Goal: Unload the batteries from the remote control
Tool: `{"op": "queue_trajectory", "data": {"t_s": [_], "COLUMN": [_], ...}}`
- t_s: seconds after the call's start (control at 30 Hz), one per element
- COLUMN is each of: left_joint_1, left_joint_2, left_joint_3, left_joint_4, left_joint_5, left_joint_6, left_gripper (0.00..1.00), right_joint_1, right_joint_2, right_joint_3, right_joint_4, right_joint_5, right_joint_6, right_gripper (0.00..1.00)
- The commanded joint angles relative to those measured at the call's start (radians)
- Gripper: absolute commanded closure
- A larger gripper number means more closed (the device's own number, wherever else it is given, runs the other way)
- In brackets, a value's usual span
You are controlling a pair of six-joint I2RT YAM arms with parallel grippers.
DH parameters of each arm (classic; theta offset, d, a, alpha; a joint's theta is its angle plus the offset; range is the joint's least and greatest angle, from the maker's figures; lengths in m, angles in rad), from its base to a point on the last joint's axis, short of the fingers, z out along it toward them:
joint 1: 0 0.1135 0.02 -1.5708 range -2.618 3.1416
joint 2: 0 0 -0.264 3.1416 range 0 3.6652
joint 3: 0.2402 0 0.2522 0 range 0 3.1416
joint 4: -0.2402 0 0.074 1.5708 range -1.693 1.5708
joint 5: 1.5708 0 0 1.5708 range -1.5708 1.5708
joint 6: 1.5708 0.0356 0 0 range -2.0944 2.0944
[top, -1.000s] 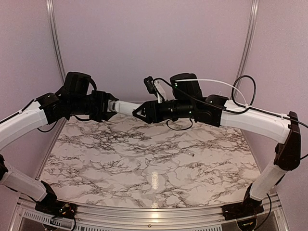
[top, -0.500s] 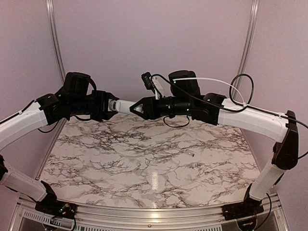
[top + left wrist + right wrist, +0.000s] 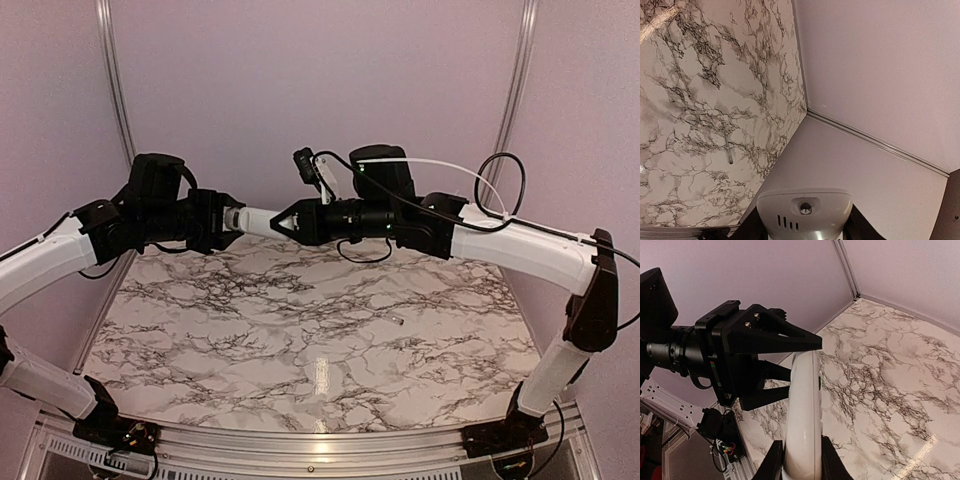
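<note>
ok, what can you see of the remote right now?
The remote is a smooth white plastic oblong, held level in the air over the far side of the marble table. The left end effector clamps one end; the right end effector straddles the other, grip unclear. One rounded end shows four small slots and a round hole; a seam runs along its edge. Screen, buttons and compartment are out of view.

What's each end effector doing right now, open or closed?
Left end effector: closed, holding the remote control.
Right end effector: closed on the same remote control.
</note>
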Motion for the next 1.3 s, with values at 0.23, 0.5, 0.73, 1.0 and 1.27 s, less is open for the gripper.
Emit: {"op": "queue_trajectory", "data": {"t_s": [0.23, 0.5, 0.73, 1.0, 1.27], "left_joint_1": [-0.002, 0.044, 0.16, 0.184, 0.109], "left_joint_2": [-0.058, -0.149, -0.164, -0.023, 0.013], "left_joint_3": [-0.052, -0.123, -0.084, 0.127, 0.198], "left_joint_4": [0.083, 0.074, 0.007, -0.165, -0.186], "left_joint_5": [-0.012, -0.03, 0.064, 0.172, 0.242], "left_joint_6": [0.029, 0.185, 0.541, 1.129, 1.531], "left_gripper": [0.2, 0.01, 0.01, 0.01, 0.02], "right_joint_1": [0.008, -0.015, -0.13, -0.244, -0.3], "right_joint_2": [-0.002, -0.069, -0.138, -0.17, -0.136], "right_joint_3": [0.046, 0.014, -0.047, -0.053, -0.072], "right_joint_4": [-0.032, -0.095, -0.136, -0.26, -0.231], "right_joint_5": [0.012, 0.062, -0.064, -0.242, -0.54], "right_joint_6": [-0.023, 0.045, 0.165, 0.225, 0.333], "right_gripper": [1.0, 1.0, 1.0, 1.0, 1.0]}}
